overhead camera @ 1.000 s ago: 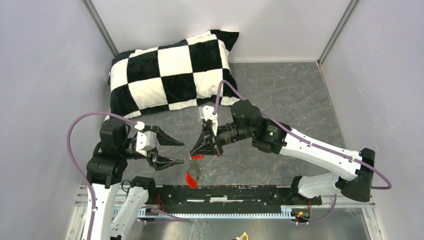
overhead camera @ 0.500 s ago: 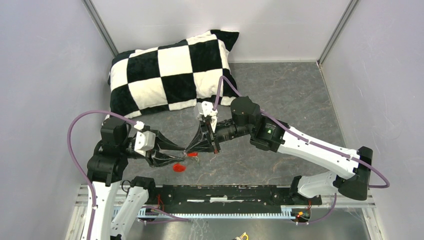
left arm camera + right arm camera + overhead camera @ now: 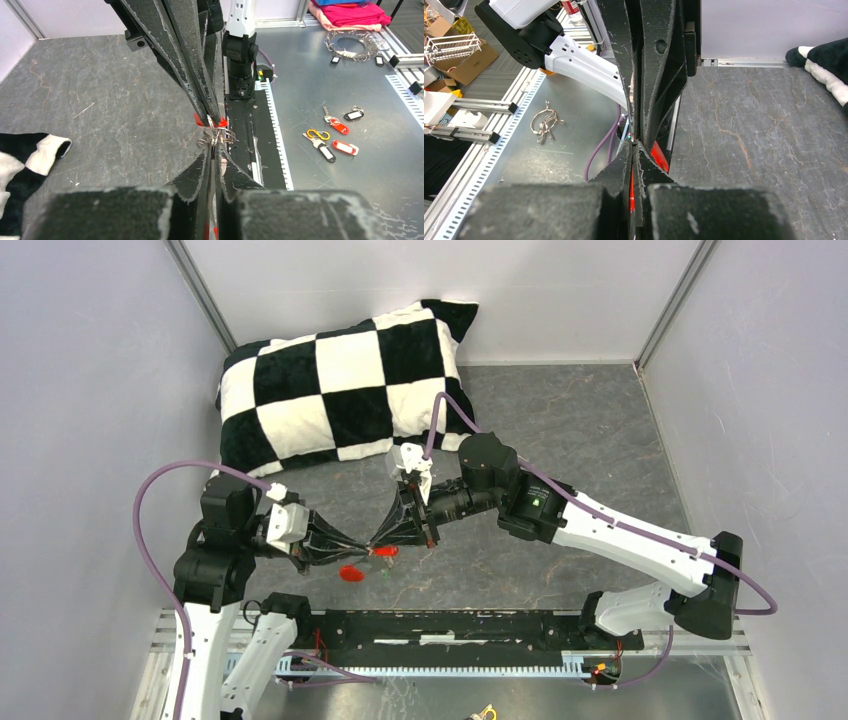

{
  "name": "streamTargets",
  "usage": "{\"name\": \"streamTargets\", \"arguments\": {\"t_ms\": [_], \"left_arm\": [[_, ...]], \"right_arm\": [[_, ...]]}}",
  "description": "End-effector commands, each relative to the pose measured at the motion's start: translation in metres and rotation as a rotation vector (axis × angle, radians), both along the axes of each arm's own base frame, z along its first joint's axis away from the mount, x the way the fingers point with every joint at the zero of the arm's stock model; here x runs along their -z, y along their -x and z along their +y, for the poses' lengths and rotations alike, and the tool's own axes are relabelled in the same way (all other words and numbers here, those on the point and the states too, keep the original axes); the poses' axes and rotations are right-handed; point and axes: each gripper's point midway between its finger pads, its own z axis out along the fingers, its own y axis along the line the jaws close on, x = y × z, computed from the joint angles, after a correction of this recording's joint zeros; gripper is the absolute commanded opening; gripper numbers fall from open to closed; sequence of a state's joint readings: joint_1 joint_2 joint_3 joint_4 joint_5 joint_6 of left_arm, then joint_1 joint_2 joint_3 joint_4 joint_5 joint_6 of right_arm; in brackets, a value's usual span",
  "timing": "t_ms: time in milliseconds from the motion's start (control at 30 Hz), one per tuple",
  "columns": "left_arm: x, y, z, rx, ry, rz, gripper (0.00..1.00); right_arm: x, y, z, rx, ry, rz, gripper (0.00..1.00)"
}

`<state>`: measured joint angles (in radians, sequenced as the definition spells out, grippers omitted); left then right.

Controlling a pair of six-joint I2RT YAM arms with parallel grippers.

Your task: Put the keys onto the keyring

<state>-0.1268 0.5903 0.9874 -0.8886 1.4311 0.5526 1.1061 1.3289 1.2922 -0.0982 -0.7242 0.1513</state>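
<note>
Keyring [image 3: 218, 136]: a thin silvery wire ring joined to a curved, bright red plastic fob [image 3: 350, 572]. We find the ring held in the air, in the small space between the two sets of fingertips. The fob hangs just below the left gripper [image 3: 214, 151], clear of the grey stone-patterned table top [image 3: 560, 420].

Right gripper [image 3: 212, 116]: jaws fully together, with red plastic showing on either side of the tips. We take this for the small red-headed key [image 3: 223, 121], pinched by its head. We cannot pick out the green-headed key with certainty.

Left gripper: jaws fully shut, tips at the wire. We cannot tell whether they have bitten on the wire.

Hazards, in our judgement:

1. Slip. The wire is thin and round. A bite taken at the extreme tips may roll off, and the weight of the fob would swing the keyring away from both grippers.
2. Tip collision. The two grippers stand nose to nose. Any further advance presses finger on finger and may lever the key out of the right gripper.
3. Twist. If the grippers pull apart out of line, the ring turns and the key's hole loses the wire end.
4. Masked view. Each wrist camera looks along its own fingers, so the joint itself is largely hidden.
</note>
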Motion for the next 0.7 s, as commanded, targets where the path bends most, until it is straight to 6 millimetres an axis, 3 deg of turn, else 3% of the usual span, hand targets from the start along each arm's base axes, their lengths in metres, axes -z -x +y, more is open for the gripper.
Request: {"name": "streamTargets", "arguments": {"t_ms": [0,267,667], "left_arm": [[-0.012,0.006,-0.001,0.043,0.023,-0.069,0.04],[-0.013,0.001,-0.001,0.02,0.014,-0.084,0.02],[-0.03,-0.004,-0.001,-0.005,0.027,-0.11,0.02]], "right_arm": [[-0.037,0.003,0.003,-0.022,-0.107,-0.046,0.0],[-0.029,0.003,-0.008,0.003,-0.085,-0.078,0.0],[-0.013,-0.002,-0.023,0.061,-0.09,-0.142,0.0]]}}
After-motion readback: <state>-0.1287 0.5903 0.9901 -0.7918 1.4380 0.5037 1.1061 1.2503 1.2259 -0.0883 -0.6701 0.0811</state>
